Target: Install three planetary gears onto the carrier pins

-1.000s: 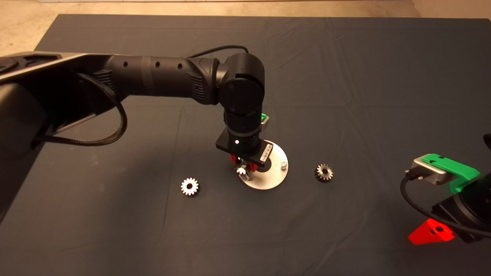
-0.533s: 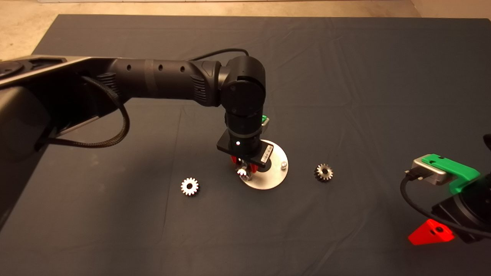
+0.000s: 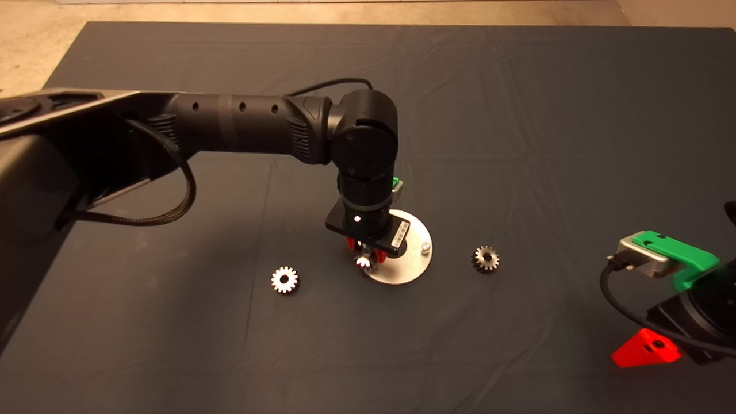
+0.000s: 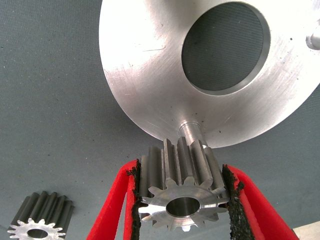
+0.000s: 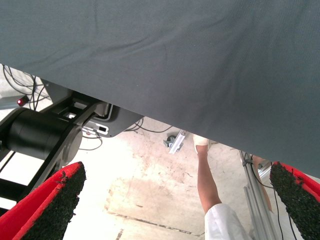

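Left gripper [image 4: 182,200]: black pads clamp a small silvery-grey toothed gear [image 4: 181,192] by its flanks, bore facing the wrist camera. Gear sits directly over one short silver pin [image 4: 190,132] at the edge of the flat shiny round metal disc [image 4: 145,65]; seating on the pin cannot be judged.

Head view hides that pin behind the wrist but shows a second pin [image 3: 425,247], bare, plus two loose gears on the dark mat [image 3: 517,115]: one left of the disc [image 3: 284,280], one right [image 3: 486,258].

Right gripper [image 3: 647,349] parked at lower right, fingers spread wide; its wrist view shows floor and a person's leg [image 5: 207,185].
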{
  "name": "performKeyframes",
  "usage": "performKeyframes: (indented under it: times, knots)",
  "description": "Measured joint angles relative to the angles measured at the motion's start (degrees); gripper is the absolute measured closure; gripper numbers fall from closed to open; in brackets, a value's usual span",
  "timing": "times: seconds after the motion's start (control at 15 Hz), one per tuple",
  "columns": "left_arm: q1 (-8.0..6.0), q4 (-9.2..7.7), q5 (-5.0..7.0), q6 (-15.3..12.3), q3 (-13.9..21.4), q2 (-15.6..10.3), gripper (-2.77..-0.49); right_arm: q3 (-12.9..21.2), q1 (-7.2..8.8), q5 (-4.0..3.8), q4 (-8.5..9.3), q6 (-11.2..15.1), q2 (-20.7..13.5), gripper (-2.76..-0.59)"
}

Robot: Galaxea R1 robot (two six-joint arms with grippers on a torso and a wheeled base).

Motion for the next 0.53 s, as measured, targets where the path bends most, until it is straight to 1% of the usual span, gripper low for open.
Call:
performKeyframes:
  times: [0.4, 0.53]
  knots:
    - [0.22, 0.69, 0.0, -0.18, 0.0, 0.0, -0.91, 0.0, 0.0, 0.0, -0.02, 0.0, -0.02, -2.75]
    - [0.68, 0.84, -0.02, -0.18, 0.0, 0.0, -0.9, 0.0, 0.0, -0.01, 0.01, 0.0, -0.02, -2.75]
